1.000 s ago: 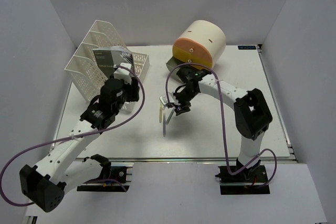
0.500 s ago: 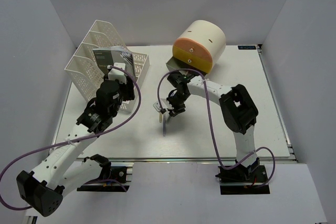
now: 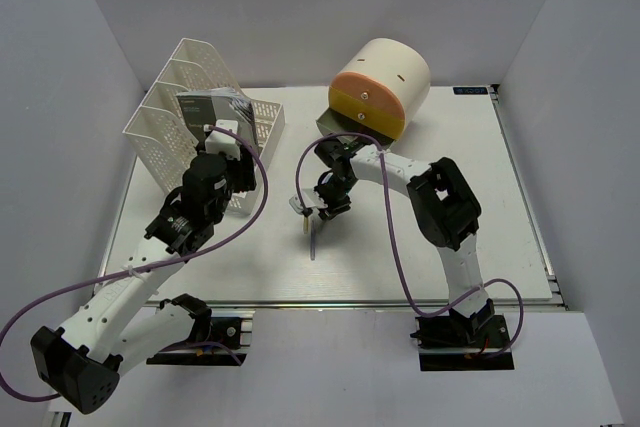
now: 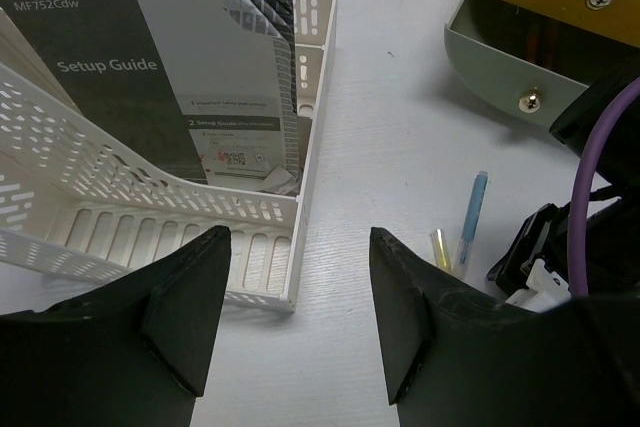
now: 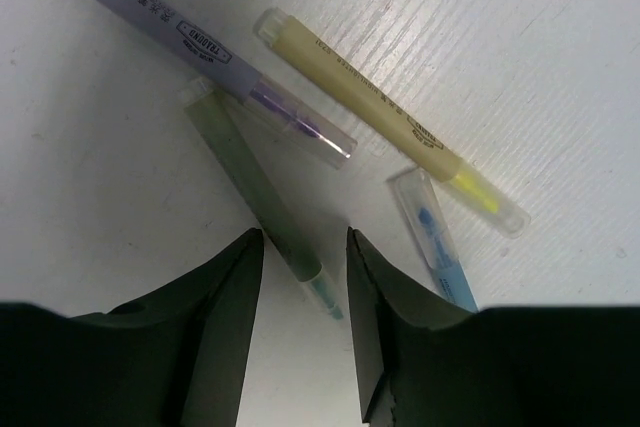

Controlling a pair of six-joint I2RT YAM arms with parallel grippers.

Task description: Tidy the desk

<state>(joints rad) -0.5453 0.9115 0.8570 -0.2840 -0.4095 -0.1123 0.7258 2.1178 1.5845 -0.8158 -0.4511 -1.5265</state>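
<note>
The white desk [image 3: 450,197] holds several pens [image 3: 309,225] near its middle. My right gripper [image 3: 316,209] is open and low over them. In the right wrist view its jaws [image 5: 300,267] straddle the tip end of a green pen [image 5: 250,177] without closing on it. A purple pen [image 5: 190,42], a yellow highlighter [image 5: 380,117] and a blue pen [image 5: 435,237] lie beside it. My left gripper [image 3: 232,179] is open and empty [image 4: 300,277], held above the desk by the front corner of the file rack.
A white mesh file rack [image 3: 195,112] at the back left holds a dark "Setup Guide" booklet [image 4: 130,57]. The cream cylindrical drawer unit [image 3: 380,87] stands at the back, its lowest grey drawer [image 4: 520,77] pulled open. Grey-white walls enclose the desk.
My right arm has swung left and folded in, bringing its gripper down over the pens. My left gripper shifted slightly toward the rack, then held still.
</note>
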